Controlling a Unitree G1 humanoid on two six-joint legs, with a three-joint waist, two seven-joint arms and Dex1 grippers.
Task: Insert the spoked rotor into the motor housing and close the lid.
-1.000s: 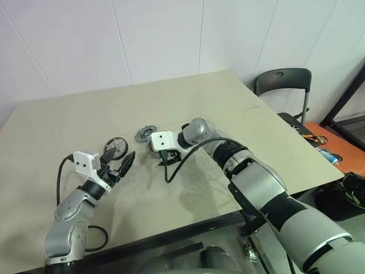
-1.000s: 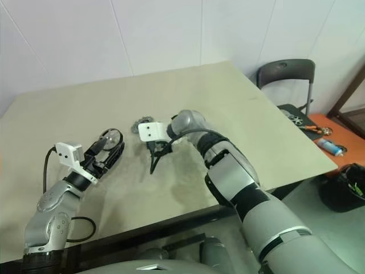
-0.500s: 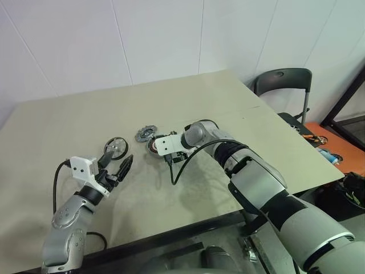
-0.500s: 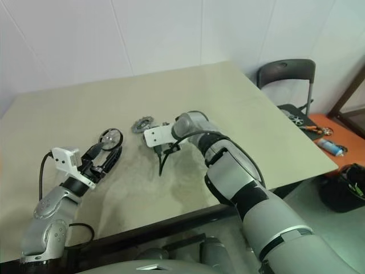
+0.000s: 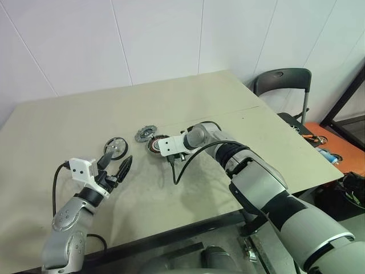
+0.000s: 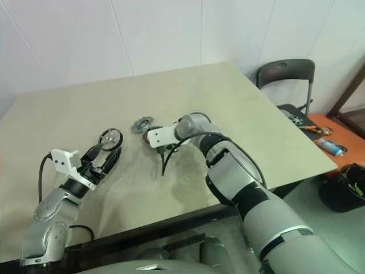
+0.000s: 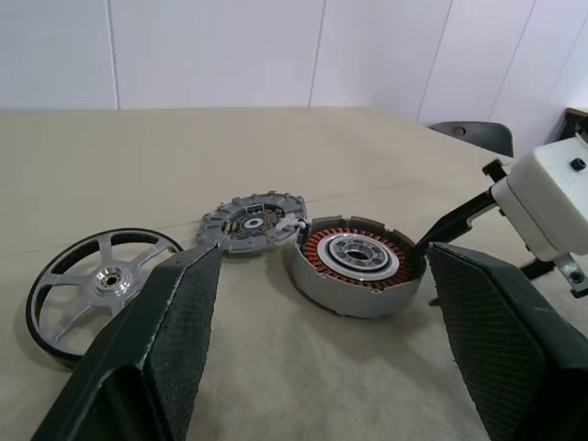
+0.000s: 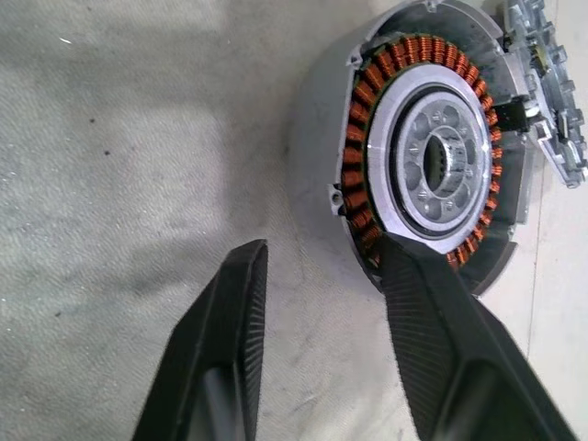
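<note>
Right gripper (image 8: 322,358) hovering mid-frame, fingers apart, empty, straddling motor housing (image 5: 154,143) rim. Lid lying just upper-left, touching housing. Left gripper (image 5: 118,169) idling wide open, farther off, lower left.

The housing (image 8: 432,156) was dull grey metal with glossy copper windings; the table (image 5: 228,103) looked matt; finger pads (image 7: 179,340) were textured black.

White walls (image 5: 154,40) — beige table (image 5: 228,97), chair (image 5: 282,85)
</note>
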